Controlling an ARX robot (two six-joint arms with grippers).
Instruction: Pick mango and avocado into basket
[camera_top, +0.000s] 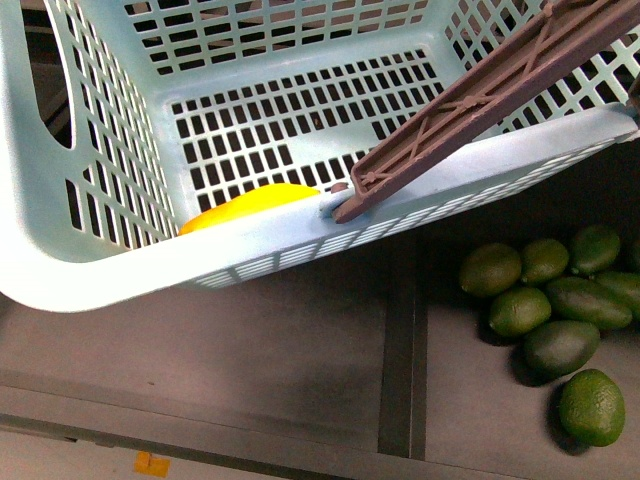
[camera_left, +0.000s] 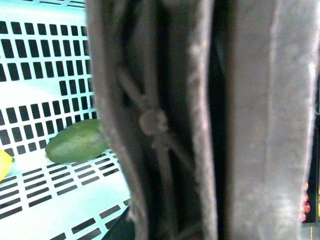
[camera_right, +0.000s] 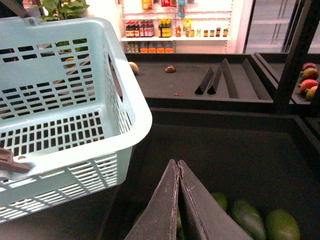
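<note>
The basket (camera_top: 90, 270) fills the upper part of the front view, tilted, its pale teal rim nearest the camera and its brown handle (camera_top: 480, 100) slanting across the right corner. The mango (camera_top: 250, 203) lies on the slotted floor inside, just behind the near rim, only its yellow top showing. In the left wrist view the avocado (camera_left: 77, 141) also rests on the basket floor, with a sliver of the mango at the picture's edge just beside it. Most of that view is taken up by the handle, blurred and very close; the left gripper itself cannot be made out, so its state cannot be told. In the right wrist view the right gripper (camera_right: 178, 167) has its two dark fingers pressed together at the tips, holding nothing, beside the basket's outer wall and above a pile of avocados (camera_top: 555, 300) on the dark shelf (camera_top: 300, 360). Behind stand bottles (camera_right: 150, 29) on a lit rack.
</note>
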